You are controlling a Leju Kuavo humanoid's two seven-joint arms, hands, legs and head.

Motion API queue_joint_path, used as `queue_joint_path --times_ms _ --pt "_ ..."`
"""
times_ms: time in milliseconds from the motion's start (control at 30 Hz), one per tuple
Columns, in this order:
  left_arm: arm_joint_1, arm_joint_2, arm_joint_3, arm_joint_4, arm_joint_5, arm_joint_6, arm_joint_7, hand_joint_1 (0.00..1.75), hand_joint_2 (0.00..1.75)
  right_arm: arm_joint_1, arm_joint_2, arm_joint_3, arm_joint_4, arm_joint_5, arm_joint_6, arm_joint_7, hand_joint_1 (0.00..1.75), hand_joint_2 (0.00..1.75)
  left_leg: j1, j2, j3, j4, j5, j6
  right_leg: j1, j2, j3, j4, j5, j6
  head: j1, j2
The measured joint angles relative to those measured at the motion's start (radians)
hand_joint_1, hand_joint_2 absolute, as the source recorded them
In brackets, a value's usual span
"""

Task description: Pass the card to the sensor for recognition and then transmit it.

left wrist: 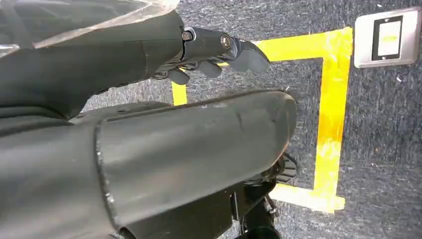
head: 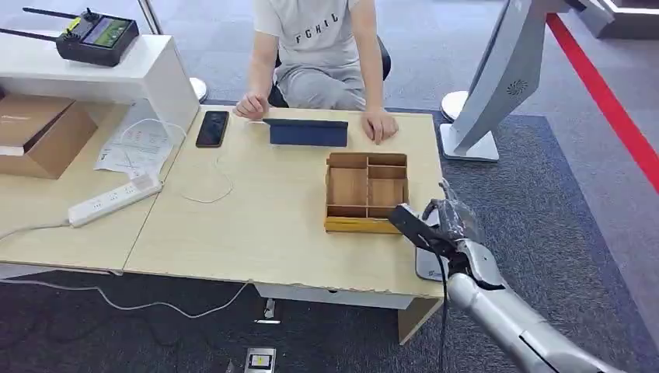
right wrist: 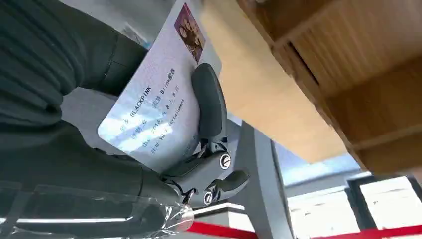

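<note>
While its dark fingers (right wrist: 211, 104) press across the printed face, the robot's right hand (head: 444, 225) grasps a pale rectangular card (right wrist: 149, 109) bearing lines of text and a small portrait photo at one corner. From the head view the card can hardly be made out near the right edge of the light wooden table (head: 256, 225), and its print cannot be read there. Clear plastic film wraps the wrist behind the hand, blurring the outline of the fingers. A grey flat pad (head: 426, 266) on the table edge lies directly under the hand and is largely covered by it, so whether the card touches it cannot be told. Just beside the hand stands a shallow wooden tray with compartments (head: 365, 192); the right wrist view catches its partitions from close up, cut off by the frame. Farther across the table lie a dark blue folded case (head: 308, 133) and a black phone (head: 212, 128), with a seated person's hand (head: 379, 124) resting on the far edge. The left hand (left wrist: 214, 55) hangs over grey carpet marked with yellow tape (left wrist: 331, 114), fingers extended and holding nothing, partly hidden behind its own dark cover.
</note>
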Motion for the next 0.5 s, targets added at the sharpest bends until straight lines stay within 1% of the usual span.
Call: queue_joint_path --times_ms 100,300,500 --pt "0.004 0.000 0.005 0.000 -0.003 -0.003 -0.002 0.00 0.00 -0.065 -0.009 0.003 -0.039 0.032 0.027 0.023 1.75 1.75 0.000 0.000 0.000 0.000 0.000 0.000 0.000 0.000 0.000 0.000 0.000 0.000 0.000 0.000" --pt "0.008 0.000 0.008 0.000 -0.006 -0.006 -0.005 0.00 0.00 -0.172 -0.034 0.015 -0.095 0.089 0.058 0.039 1.75 1.75 0.000 0.001 0.000 0.000 0.000 0.000 0.000 0.000 0.000 0.000 0.000 0.000 0.000 0.000" --pt "0.007 0.000 0.011 0.000 -0.021 -0.023 0.004 0.00 0.00 -0.241 -0.049 0.026 -0.137 0.114 0.086 0.051 1.75 1.75 0.000 0.001 0.000 0.000 0.000 0.000 0.000 0.000 0.000 0.000 0.000 0.000 0.000 0.000"
